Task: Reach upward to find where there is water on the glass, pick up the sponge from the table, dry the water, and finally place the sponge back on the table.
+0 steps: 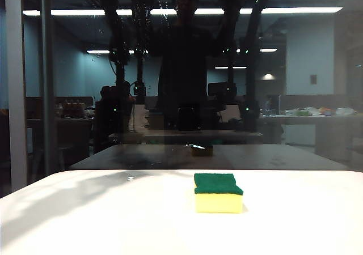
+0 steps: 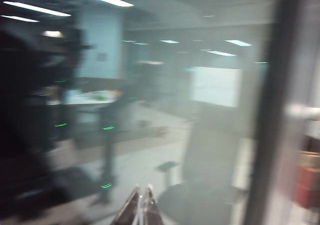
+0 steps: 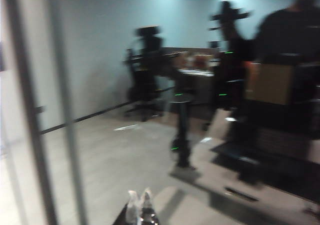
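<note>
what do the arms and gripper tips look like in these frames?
Only fingertips show in the wrist views: the left gripper has slim dark fingers with pale translucent tips, and the right gripper has the same dark fingers with clear whitish tips. Arms appear only as dark reflections in the glass, dotted with small green lights.

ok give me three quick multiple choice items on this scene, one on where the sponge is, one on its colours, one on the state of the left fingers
1. Where is the sponge?
A. on the white table
B. held against the glass
C. on the floor

2. What colours is it?
A. blue and white
B. yellow with a green top
C. all pink

3. How do the left gripper's fingers stand?
A. wide open
B. shut on the sponge
C. shut, holding nothing

Answers: 1 A, it lies flat on the tabletop before the glass; 2 B, green layer over yellow foam; 3 C, the tips meet in the left wrist view while the sponge stays on the table.
</note>
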`<state>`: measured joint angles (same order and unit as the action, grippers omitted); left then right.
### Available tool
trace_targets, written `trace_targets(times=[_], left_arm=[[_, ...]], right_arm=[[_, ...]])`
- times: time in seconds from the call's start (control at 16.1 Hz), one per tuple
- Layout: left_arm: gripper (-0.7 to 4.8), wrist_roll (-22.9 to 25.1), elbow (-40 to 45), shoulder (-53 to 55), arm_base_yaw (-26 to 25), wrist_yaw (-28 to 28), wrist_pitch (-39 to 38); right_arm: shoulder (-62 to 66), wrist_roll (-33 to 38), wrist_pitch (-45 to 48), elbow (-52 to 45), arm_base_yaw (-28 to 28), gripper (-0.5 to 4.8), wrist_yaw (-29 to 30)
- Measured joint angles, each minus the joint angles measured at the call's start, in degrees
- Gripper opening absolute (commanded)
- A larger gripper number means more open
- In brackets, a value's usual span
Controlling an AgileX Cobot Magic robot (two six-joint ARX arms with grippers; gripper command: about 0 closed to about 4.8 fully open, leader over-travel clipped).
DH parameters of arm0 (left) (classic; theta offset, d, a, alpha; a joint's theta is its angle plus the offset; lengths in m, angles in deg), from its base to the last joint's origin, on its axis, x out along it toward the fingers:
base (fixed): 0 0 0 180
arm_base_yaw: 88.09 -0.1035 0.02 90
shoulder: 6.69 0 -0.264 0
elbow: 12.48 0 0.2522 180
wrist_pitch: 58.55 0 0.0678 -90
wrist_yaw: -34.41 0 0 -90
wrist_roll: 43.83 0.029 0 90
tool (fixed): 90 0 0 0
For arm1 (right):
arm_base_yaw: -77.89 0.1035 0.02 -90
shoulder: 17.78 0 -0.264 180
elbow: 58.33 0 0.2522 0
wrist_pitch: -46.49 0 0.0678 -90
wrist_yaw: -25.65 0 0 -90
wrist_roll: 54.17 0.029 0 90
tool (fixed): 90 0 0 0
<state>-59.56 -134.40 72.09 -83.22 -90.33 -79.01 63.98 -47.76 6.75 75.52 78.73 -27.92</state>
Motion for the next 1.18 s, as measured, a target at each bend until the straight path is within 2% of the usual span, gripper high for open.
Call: trace_targets(times=[0.19, 0.31, 0.5, 0.75, 0.87, 1.0, 1.18], left_arm=[[-0.05, 5.68, 0.00, 0.07, 0.00, 5.33, -5.75], [-0.05, 9.14, 0.02, 0.17, 0.00, 12.02, -9.53], [-0.05, 9.73, 0.02, 0.17, 0.00, 20.02, -9.84], [-0.05, 16.48, 0.02, 0.17, 0.00, 29.31, -9.84], [-0.05, 17.33, 0.02, 0.17, 0.00, 32.54, -9.86], [-0.05, 20.65, 0.02, 0.17, 0.00, 37.59, -10.08], [-0.05, 21.49, 0.02, 0.15, 0.00, 39.85, -11.91]], right_arm=[[0.00, -0.02, 0.00, 0.00, -0.02, -0.02, -3.74], [0.00, -0.02, 0.00, 0.00, -0.02, -0.02, -7.63], [0.00, -0.02, -0.02, 0.00, -0.02, -0.02, -12.46], [0.00, -0.02, -0.04, -0.02, -0.04, -0.02, -20.24], [0.00, -0.02, -0.33, 0.00, -0.04, -0.02, -24.15], [0.00, -0.22, -1.11, -0.02, -0.04, -0.02, -28.59], [0.00, -0.44, -1.97, -0.02, -0.04, -0.02, -30.42]])
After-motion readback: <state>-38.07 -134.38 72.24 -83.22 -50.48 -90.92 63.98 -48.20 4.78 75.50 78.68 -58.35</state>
